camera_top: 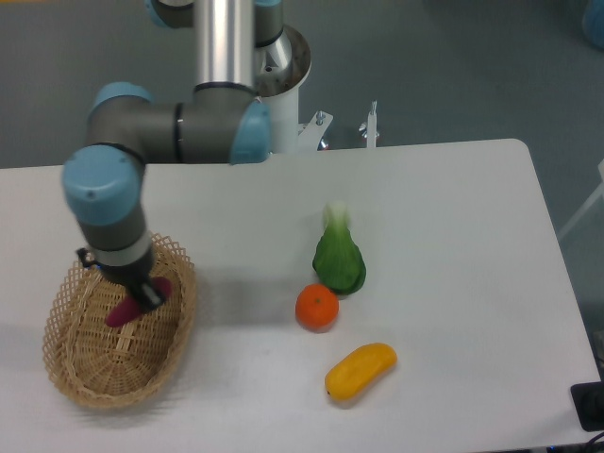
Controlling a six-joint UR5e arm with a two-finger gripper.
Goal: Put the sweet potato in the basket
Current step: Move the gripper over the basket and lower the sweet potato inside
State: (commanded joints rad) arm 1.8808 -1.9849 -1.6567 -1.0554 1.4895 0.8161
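Note:
The magenta-purple sweet potato [124,310] hangs tilted over the middle of the light tan wicker basket [80,377] at the table's left. My gripper [142,296] points down above the basket and is shut on the sweet potato, its dark fingers covering the tuber's upper end. Whether the tuber touches the basket floor I cannot tell.
A round orange [317,308] sits near the table's middle with a green leafy vegetable [339,258] just behind it. A yellow-orange oblong fruit [360,371] lies nearer the front edge. The arm's elbow and base column rise at the back left.

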